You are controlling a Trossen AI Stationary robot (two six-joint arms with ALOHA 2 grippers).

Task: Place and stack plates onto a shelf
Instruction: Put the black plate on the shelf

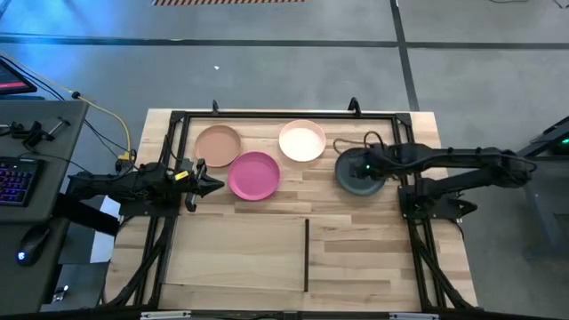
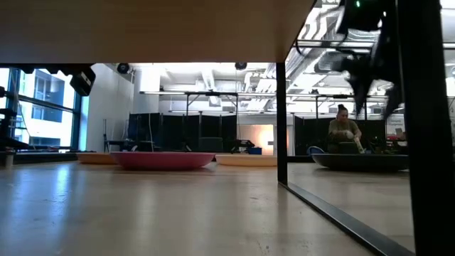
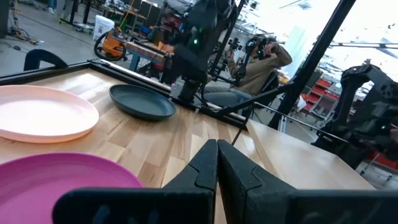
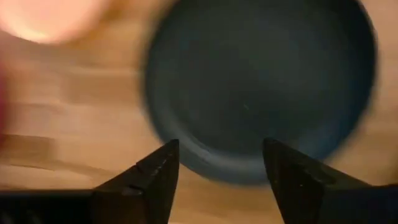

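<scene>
Four plates rest flat on the butcher-block table: tan (image 1: 218,144), magenta (image 1: 254,175), cream (image 1: 302,140) and dark grey (image 1: 360,174). My right gripper (image 4: 217,149) is open and hangs above the dark plate (image 4: 261,81), its fingers over the rim's near-left part; in the low view it (image 2: 362,75) is well clear of that plate (image 2: 359,161). My left gripper (image 1: 210,183) is shut, level, just left of the magenta plate (image 3: 62,177), touching nothing. The shelf (image 1: 236,253) is a pale panel with a black edge strip (image 1: 307,255), near the table's near edge.
A black frame (image 1: 284,114) runs round the table, with struts by each arm base. In the low view the shelf's underside (image 2: 142,28) spans the top and a black post (image 2: 281,121) stands mid-table. A person (image 2: 345,131) sits beyond the far edge. A keyboard (image 1: 13,178) lies off to the left.
</scene>
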